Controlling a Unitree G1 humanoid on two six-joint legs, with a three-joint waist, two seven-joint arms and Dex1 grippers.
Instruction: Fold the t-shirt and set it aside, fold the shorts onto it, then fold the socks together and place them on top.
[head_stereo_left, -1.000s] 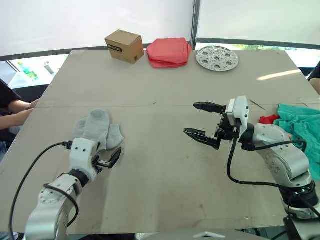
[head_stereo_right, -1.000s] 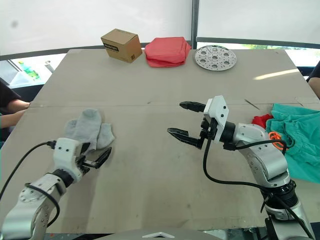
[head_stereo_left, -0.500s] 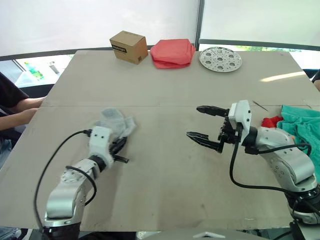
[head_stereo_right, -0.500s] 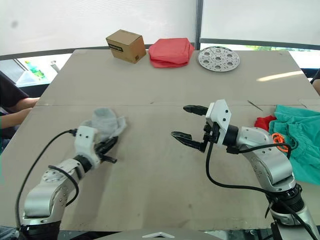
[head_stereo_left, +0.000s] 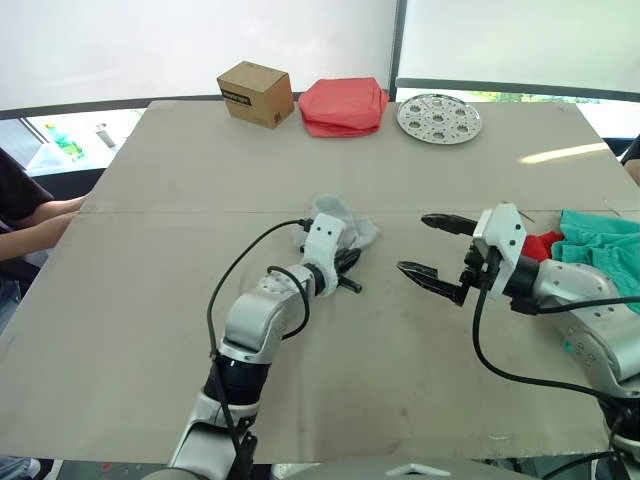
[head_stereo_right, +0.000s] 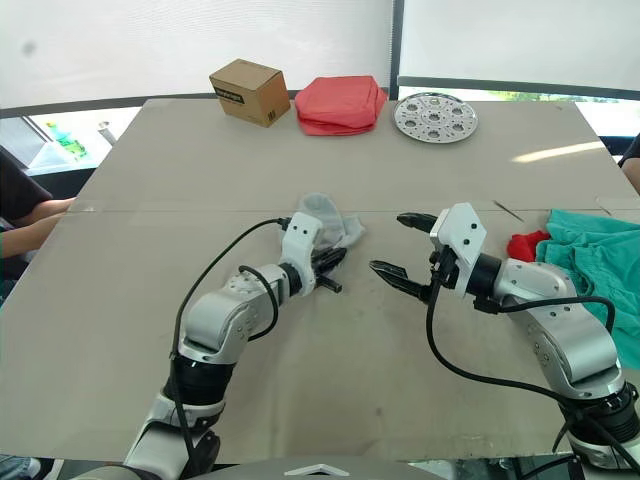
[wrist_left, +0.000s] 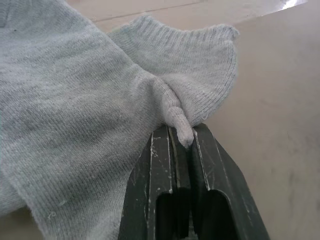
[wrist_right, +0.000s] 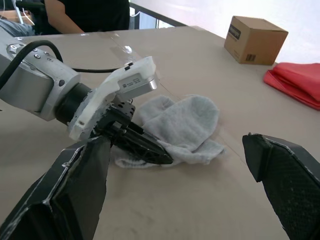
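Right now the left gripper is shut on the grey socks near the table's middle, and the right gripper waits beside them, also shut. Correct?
Not quite. The left gripper is indeed shut on the socks, as the left wrist view shows. But the right gripper is open: the right eye view shows its two black fingers spread apart, holding nothing.

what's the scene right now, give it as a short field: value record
socks: light grey socks near the table's middle, a pinch of fabric clamped in the left gripper
left gripper: left gripper shut on the socks
right gripper: right gripper open, empty, facing the socks
shorts: teal shorts at the table's right edge
t-shirt: red t-shirt peeking out beside the shorts
far edge: cardboard box, salmon-pink cloth bundle, perforated metal disc
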